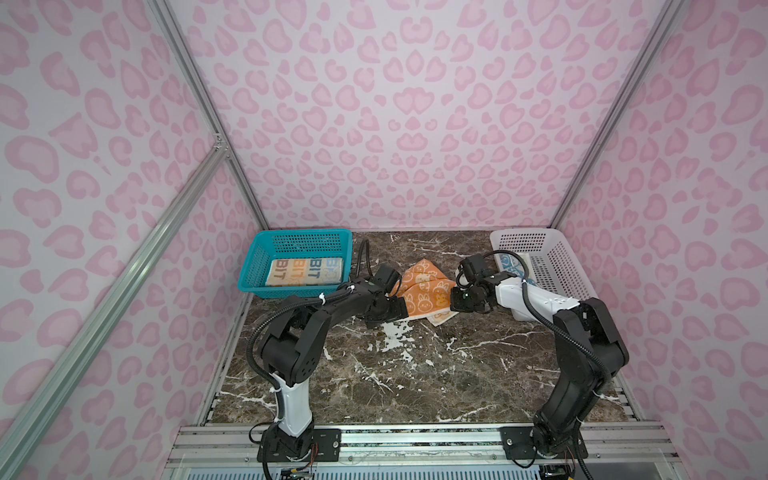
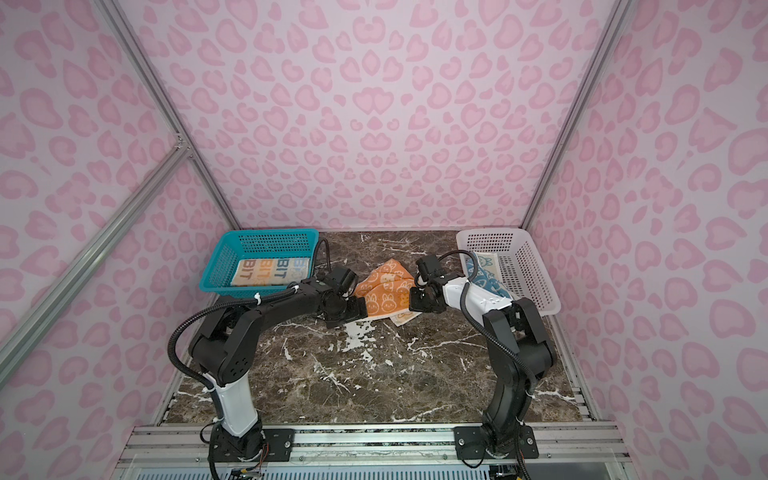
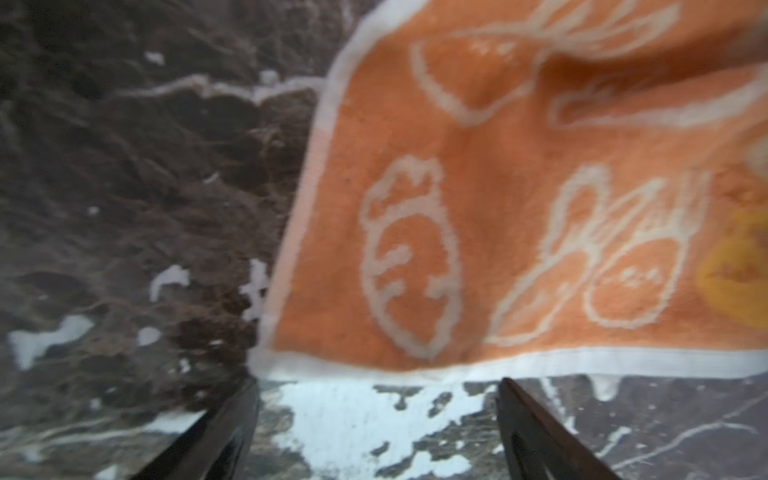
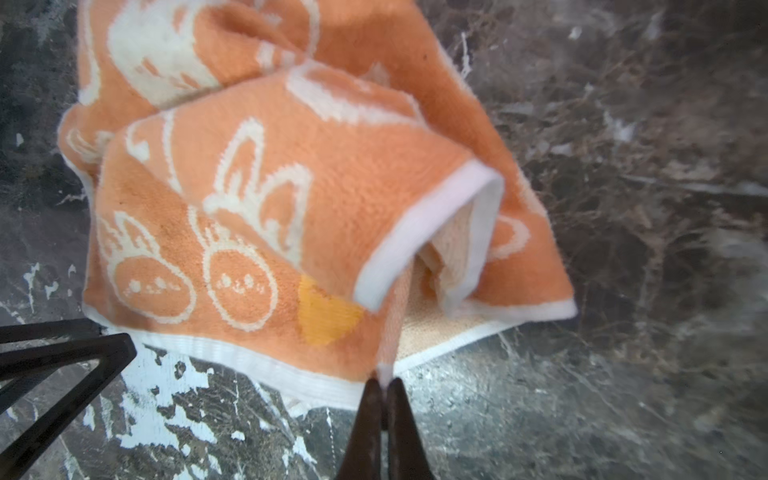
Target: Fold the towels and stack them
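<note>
Right wrist view: my right gripper is pinched together on the white hem of the orange towel, which lies rumpled on the marble tabletop just ahead of it. My left gripper has its jaws apart, with the towel's near corner just in front and not yet between them. I judge this to be the spreading-out step before the fold. Next, the left jaws must close on that corner.

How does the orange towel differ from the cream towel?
The orange towel lies rumpled on the table; the cream towel lies folded in the teal basket. The orange towel shows rabbit faces; the cream towel shows letters. The right gripper pinches the orange towel's edge; no gripper holds the cream towel. Both are patterned.
</note>
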Tool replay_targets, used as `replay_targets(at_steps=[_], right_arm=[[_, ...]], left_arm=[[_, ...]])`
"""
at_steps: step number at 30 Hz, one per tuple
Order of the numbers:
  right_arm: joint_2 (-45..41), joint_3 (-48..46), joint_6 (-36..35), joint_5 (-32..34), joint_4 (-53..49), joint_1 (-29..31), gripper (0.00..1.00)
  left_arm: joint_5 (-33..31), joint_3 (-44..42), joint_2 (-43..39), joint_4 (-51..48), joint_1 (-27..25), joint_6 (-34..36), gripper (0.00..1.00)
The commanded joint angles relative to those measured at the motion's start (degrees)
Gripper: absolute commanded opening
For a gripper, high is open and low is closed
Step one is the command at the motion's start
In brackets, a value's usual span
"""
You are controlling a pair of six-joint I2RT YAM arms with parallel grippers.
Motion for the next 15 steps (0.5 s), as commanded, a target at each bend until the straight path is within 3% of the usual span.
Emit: replay_targets(at_steps=[1, 6, 15], right_arm=[[-0.9, -0.4, -0.3, 0.5, -1.5, 0.0, 0.00], [-1.5, -0.5, -0.9, 0.3, -1.9, 0.0, 0.00], [-1.8, -1.2, -1.1, -0.1, -1.2, 0.0, 0.00]], left_arm=[[-4.9, 1.1, -0.3, -6.8, 0.1, 4.9, 0.87], [-6.5, 1.8, 0.8, -8.3, 0.1, 7.2, 0.82], [-3.7, 3.2, 3.8, -6.7, -0.2, 7.1, 0.60]])
